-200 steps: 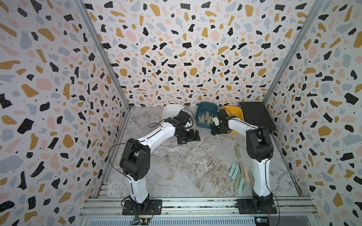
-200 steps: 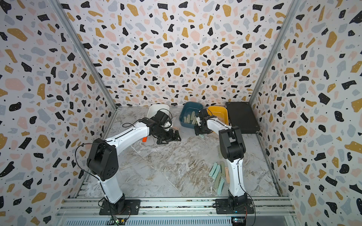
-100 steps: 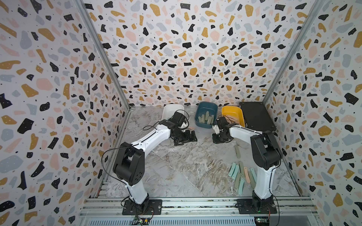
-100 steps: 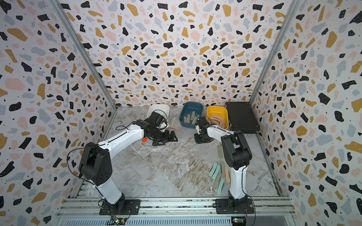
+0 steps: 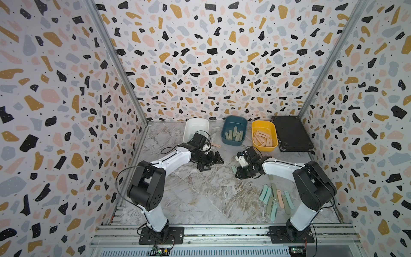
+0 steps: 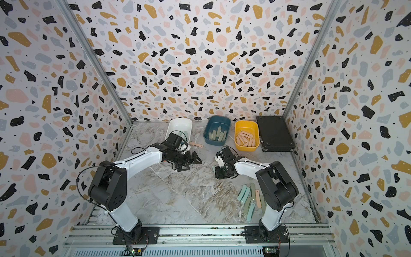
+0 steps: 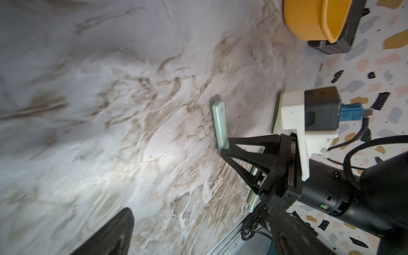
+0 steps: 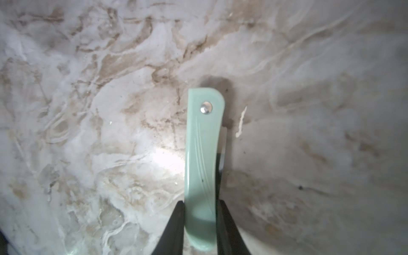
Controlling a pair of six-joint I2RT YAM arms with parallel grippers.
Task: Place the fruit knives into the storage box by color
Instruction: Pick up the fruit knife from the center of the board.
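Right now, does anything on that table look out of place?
Yes: one pink knife lies alone on the table beside the white tub, outside every tub, while the yellow tub holds the pink ones.

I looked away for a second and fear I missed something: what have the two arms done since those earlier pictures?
The right claw drew back from the teal tub and yellow tub toward the front of the table and closed on a mint-blue knife. The left claw, open, barely shifted beside the white tub. The loose knife pile and black case stayed put.
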